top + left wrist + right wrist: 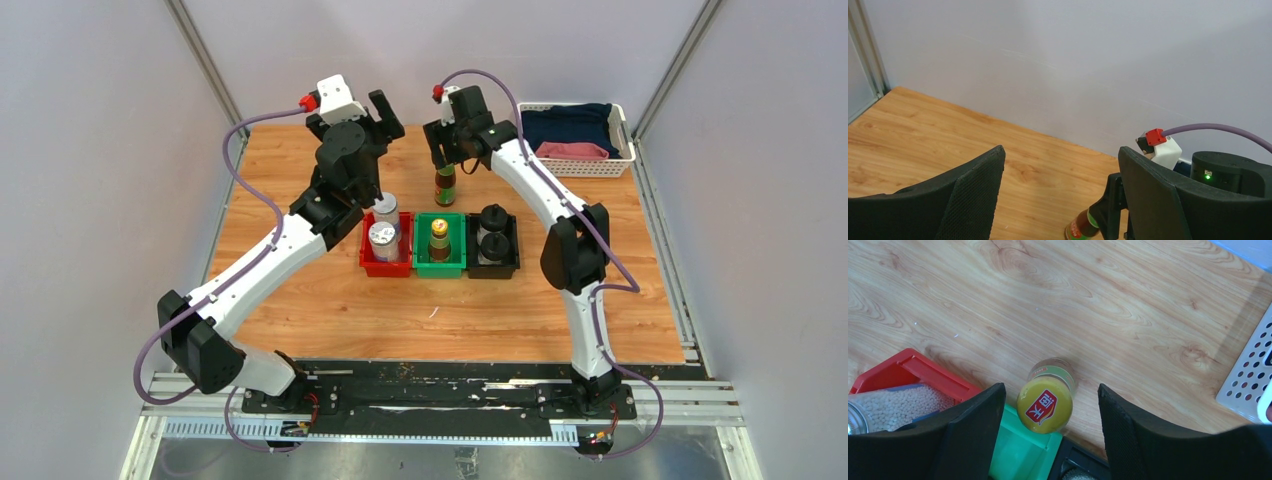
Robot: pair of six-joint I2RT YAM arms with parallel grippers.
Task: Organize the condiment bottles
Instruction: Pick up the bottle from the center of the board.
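Note:
In the top view a red bin (367, 262) holds two silver-lidded jars (385, 234), a green bin (440, 267) holds one brown bottle with a yellow cap (439, 238), and a black bin (493, 268) holds two black-capped bottles (493, 232). A second brown bottle (445, 186) stands upright on the table just behind the green bin. My right gripper (443, 152) hangs open right above it. In the right wrist view its yellow cap (1045, 405) sits between the spread fingers (973, 430) with gaps on both sides. My left gripper (378, 118) is open, empty and raised behind the red bin.
A white basket (622, 140) with folded cloths stands at the back right; its edge shows in the right wrist view (1248, 380). The left wrist view faces the back wall and shows the brown bottle (1082, 226) beside a right-gripper finger. Grey walls enclose the wooden table (330, 300).

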